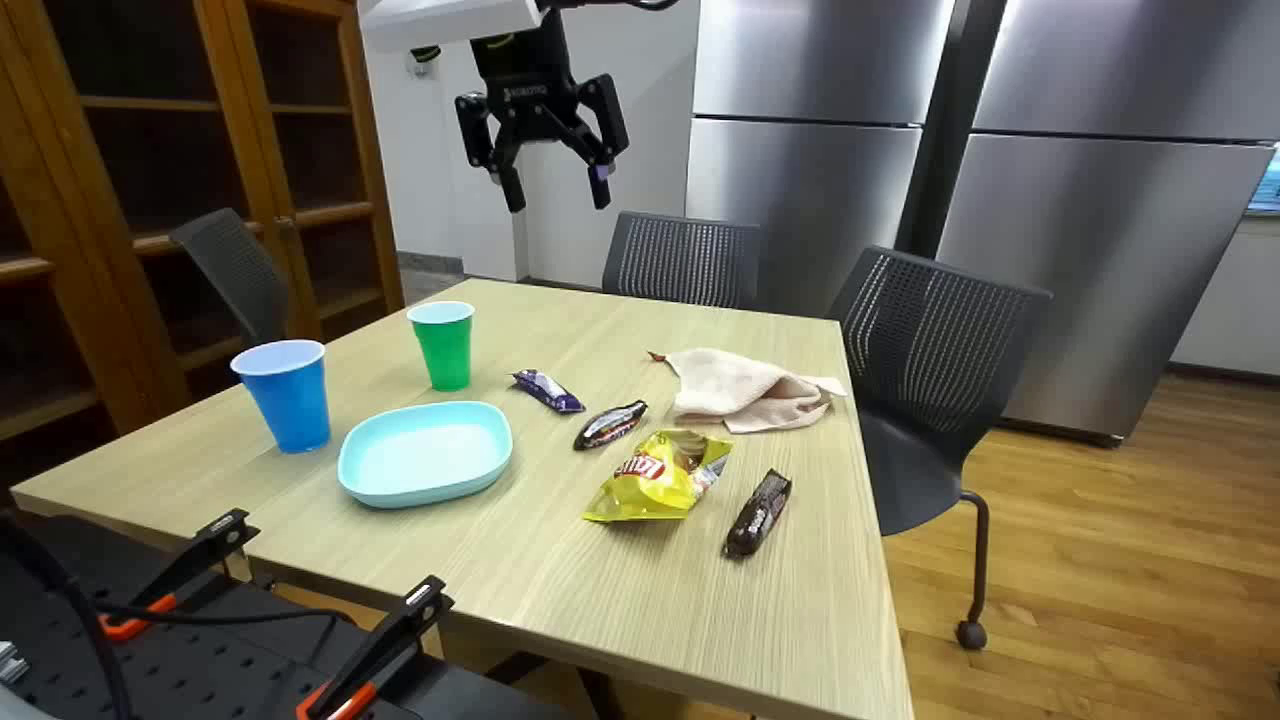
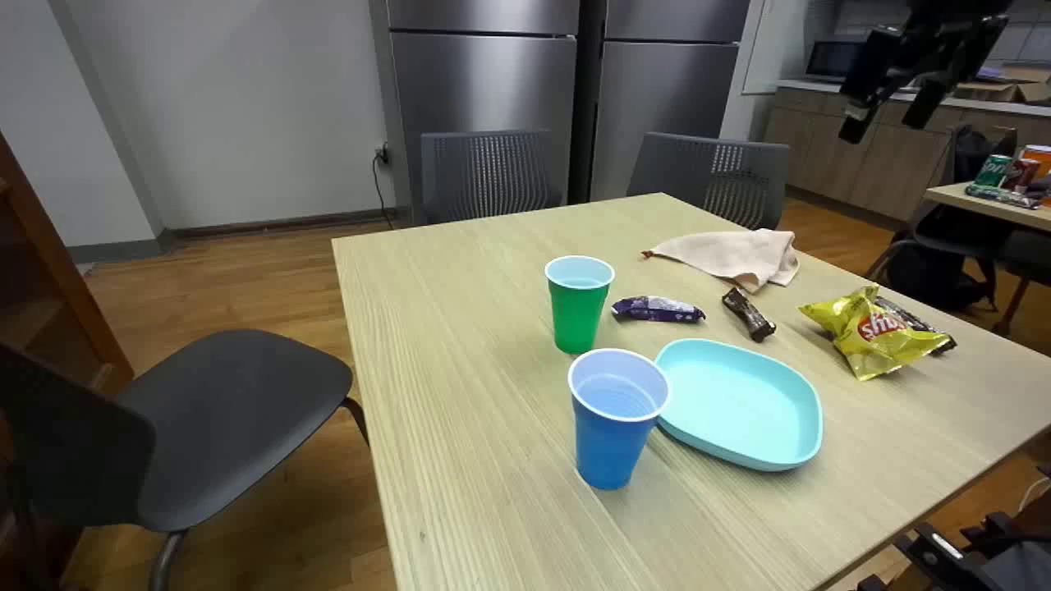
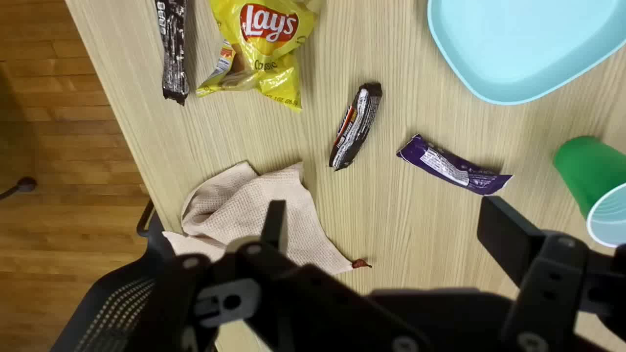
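Two fingers (image 1: 599, 190) stand spread wide, bare air between them; I have hold of nothing. I read the arm (image 1: 452, 22) as high over the worktop (image 1: 480, 560), wrist turned down, fingertips aimed at the surface and well clear of it. In an exterior view the same fingers show against background cabinets (image 2: 821, 139), near the top corner.

Nearest things, by wrist view: one fingertip shows in front of the rumpled pale pink cloth (image 3: 244, 195), the other just beside the end of the purple wrapped bar (image 3: 452, 166). Cloth and bar lie on the worktop, untouched.

Labels: yellow chip bag (image 3: 264, 44) reads "Lay's" on red, "Classic" beneath; I cannot fully make out the small print along its lower edge. The dark-wrapped bar (image 3: 355, 127) between bag and purple bar has a red-orange strip and a white panel, lettering too small for me. The purple bar's pale panel is equally unreadable. A brown bar (image 3: 174, 49) lies beside the bag, near the worktop's edge; print not legible. On the housing (image 1: 525, 92) above the fingers I read "ROBOTIQ", faintly. Turquoise tray (image 3: 528, 44) and green cup (image 3: 589, 168) stand near the purple bar.
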{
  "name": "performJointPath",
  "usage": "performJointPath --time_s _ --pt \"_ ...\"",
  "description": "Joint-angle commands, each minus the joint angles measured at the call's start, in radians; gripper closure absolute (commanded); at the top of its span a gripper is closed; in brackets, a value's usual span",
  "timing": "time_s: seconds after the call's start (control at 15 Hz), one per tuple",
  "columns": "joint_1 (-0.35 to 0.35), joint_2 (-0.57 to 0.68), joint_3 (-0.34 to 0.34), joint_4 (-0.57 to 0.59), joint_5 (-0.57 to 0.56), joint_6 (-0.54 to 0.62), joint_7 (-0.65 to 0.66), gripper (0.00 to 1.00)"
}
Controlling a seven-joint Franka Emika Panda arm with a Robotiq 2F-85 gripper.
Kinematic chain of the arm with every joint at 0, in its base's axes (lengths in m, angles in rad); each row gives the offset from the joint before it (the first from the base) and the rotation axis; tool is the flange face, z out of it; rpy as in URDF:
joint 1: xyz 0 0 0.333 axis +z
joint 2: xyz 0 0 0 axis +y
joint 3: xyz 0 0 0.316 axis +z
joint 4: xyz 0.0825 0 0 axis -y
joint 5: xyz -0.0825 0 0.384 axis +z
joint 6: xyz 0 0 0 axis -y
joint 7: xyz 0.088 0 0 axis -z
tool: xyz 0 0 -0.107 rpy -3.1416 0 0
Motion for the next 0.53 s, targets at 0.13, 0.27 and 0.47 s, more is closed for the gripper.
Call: performJointPath --time_s 0.13,0.27,0.47 --pt "-0.001 0.0 0.002 0.001 0.002 -0.003 -0.001 0.0" --pt "-0.001 0.0 0.002 0.001 0.002 -0.003 -0.001 0.0" --pt "-0.011 0.011 0.007 0.002 -0.024 0.023 0.006 0.0"
